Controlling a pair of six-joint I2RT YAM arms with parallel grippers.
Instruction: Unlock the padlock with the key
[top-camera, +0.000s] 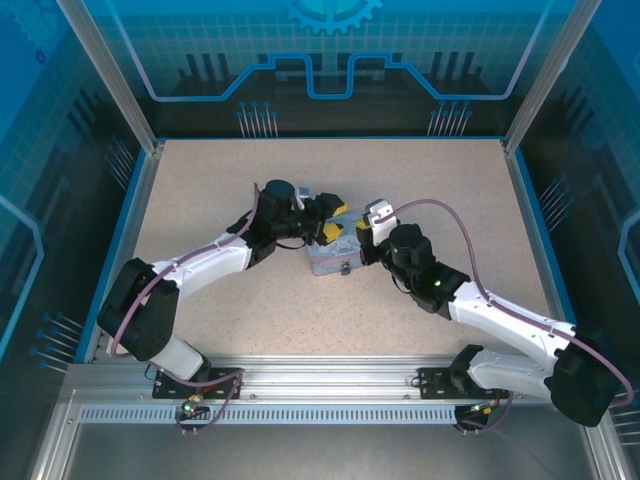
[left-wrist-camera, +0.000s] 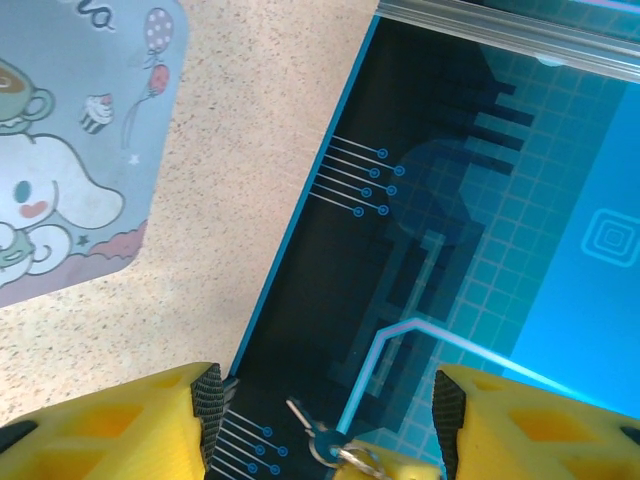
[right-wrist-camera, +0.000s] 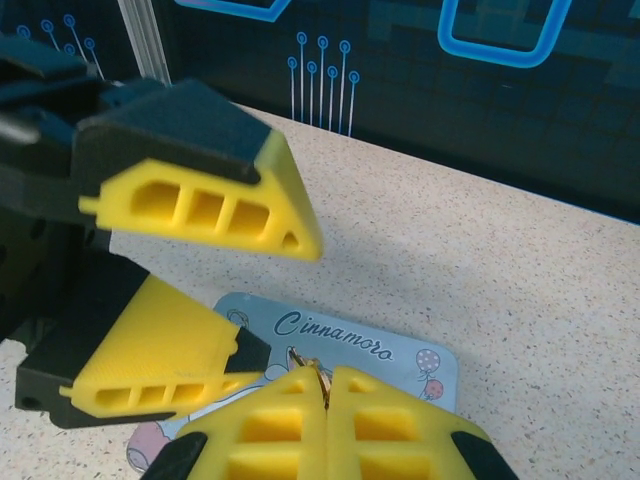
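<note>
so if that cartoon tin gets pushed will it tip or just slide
The tin lies flat and low on the table, so it would likely slide rather than tip. Its printed lid looks smooth, so a grip on it may slip. It looks shallow, so probably light.

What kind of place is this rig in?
Probably an enclosed robot test cell, not a home or shop: aluminium frame posts, blue circuit-print wall panels, and a bare speckled table with two arms bolted on.
</note>
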